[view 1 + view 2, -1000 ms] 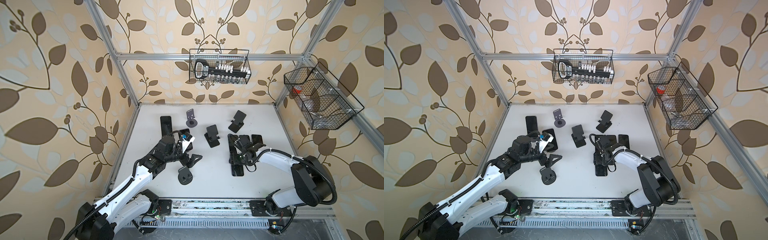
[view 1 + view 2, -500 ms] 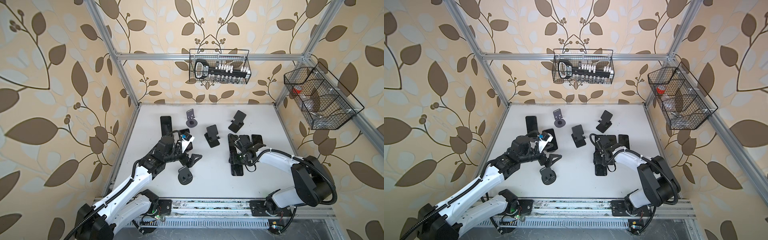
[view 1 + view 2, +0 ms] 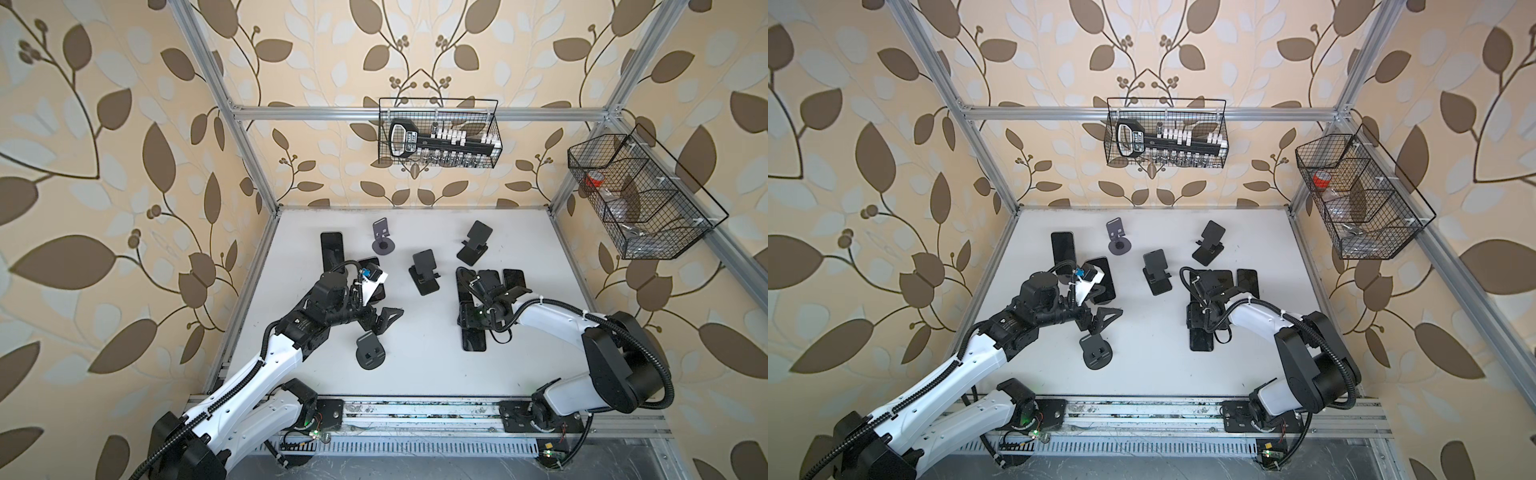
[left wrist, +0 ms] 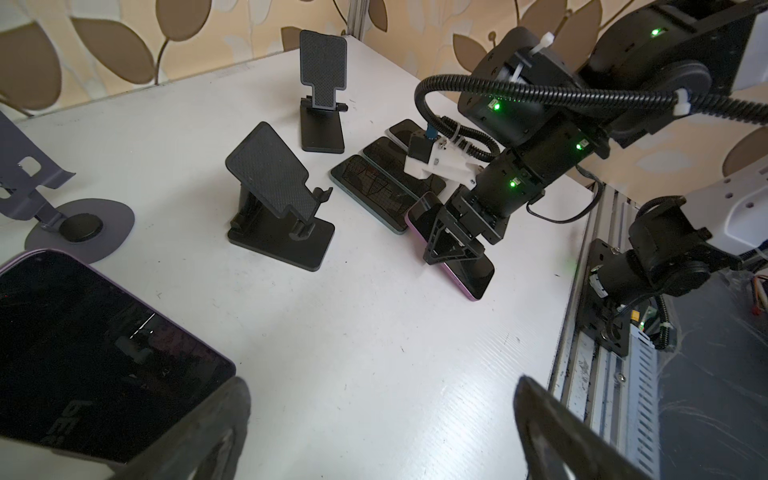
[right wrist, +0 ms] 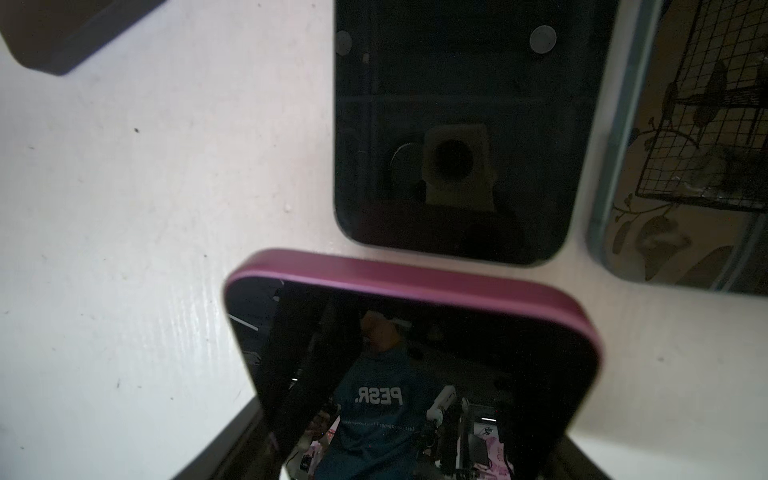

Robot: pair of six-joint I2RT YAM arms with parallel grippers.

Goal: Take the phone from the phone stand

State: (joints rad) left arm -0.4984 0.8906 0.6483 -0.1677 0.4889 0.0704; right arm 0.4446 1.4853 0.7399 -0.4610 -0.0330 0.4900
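On the right half of the bench point(image 3: 415, 382), almost nothing has shifted over the last second. In both top views your right tool point(image 3: 471, 322) sits where it was, clenched across the long edges of the purple phone point(image 4: 471, 272). What matters is where that phone is. It is tilted, one end held up off the bench, just beside a row of other phones point(image 3: 513, 279), with its rim close to one of them but not touching in the right wrist view. The near black stand point(image 3: 424, 272), the far black stand point(image 3: 473, 245) and the grey stand point(image 3: 382, 239) all stand bare. By the look of it, the removal is done, and you only have to let go and lift clear without dragging the phone into its neighbours.

Your right arm stretches its forearm from the base rail toward the middle, with the wrist bent so the tool points steeply down. Your left arm reaches forward, well above the bench. Its left tool point(image 3: 382, 321) is spread wide and empty, near a flat stand foot point(image 3: 370, 353) and another phone point(image 4: 91, 340).
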